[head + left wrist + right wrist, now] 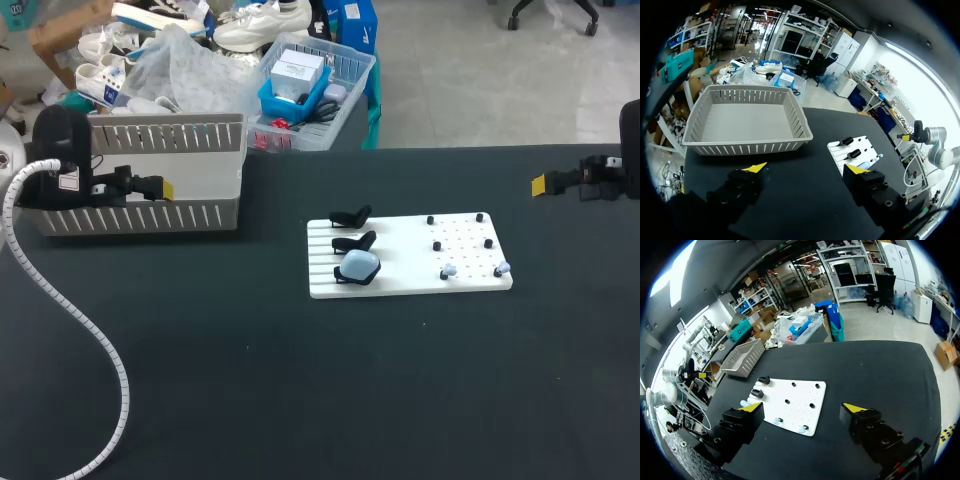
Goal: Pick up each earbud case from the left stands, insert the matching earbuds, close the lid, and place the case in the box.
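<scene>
A white board lies mid-table. A light blue earbud case sits on its nearest left stand, and two black stands behind it are bare. Two light blue earbuds rest on pegs at the board's near right. My left gripper hovers open in front of the grey box, far left of the board. My right gripper is open at the far right. In the right wrist view the board, case and earbuds lie ahead of the open gripper.
In the left wrist view the slatted box stands ahead of the open gripper, with the board off to the side. A white coiled cable trails over the table's left part.
</scene>
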You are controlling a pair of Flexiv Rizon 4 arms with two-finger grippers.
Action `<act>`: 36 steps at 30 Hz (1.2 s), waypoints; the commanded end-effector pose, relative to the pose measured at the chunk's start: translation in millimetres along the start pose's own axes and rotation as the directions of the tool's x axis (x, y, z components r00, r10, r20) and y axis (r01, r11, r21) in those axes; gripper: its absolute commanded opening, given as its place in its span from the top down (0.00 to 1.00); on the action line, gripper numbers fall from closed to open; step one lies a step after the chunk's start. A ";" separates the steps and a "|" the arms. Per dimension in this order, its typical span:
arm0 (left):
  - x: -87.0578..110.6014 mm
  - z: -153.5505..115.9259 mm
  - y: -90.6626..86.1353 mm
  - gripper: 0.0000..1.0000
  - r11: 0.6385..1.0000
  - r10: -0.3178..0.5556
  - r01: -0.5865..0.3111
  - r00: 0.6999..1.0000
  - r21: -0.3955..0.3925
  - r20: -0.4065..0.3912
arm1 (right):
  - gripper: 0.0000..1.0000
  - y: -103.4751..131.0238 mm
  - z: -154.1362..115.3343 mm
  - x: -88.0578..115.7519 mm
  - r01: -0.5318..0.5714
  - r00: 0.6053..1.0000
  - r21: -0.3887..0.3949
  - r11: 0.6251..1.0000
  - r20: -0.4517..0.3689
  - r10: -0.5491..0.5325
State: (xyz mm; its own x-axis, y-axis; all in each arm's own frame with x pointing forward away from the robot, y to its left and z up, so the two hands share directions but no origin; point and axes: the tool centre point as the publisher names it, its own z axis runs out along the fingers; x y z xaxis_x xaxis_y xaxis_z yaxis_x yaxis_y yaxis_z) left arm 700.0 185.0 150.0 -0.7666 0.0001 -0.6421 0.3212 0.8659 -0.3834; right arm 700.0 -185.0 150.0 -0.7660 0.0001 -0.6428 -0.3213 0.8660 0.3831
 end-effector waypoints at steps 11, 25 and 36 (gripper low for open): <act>0.0 0.0 0.0 0.00 1.000 0.000 0.000 1.000 0.000 0.000 | 0.00 0.0 0.0 0.0 0.000 1.000 0.000 1.000 0.000 0.000; 0.0 0.0 0.0 0.00 1.000 0.000 0.000 1.000 0.000 0.000 | 0.00 0.0 0.0 0.0 0.000 1.000 0.000 1.000 0.000 0.000; 2.5 6.0 -15.5 0.00 0.965 0.230 -0.233 0.972 0.116 0.041 | 0.00 0.0 0.0 0.0 0.000 1.000 0.000 1.000 0.000 0.000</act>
State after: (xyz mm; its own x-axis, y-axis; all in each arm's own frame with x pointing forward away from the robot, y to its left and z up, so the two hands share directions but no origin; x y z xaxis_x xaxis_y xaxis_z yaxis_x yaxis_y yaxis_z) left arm 695.4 166.6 153.2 -0.6997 0.1498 -0.6986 0.4628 0.8399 -0.2835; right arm 700.0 -185.0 150.0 -0.7660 0.0001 -0.6428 -0.3213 0.8660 0.3831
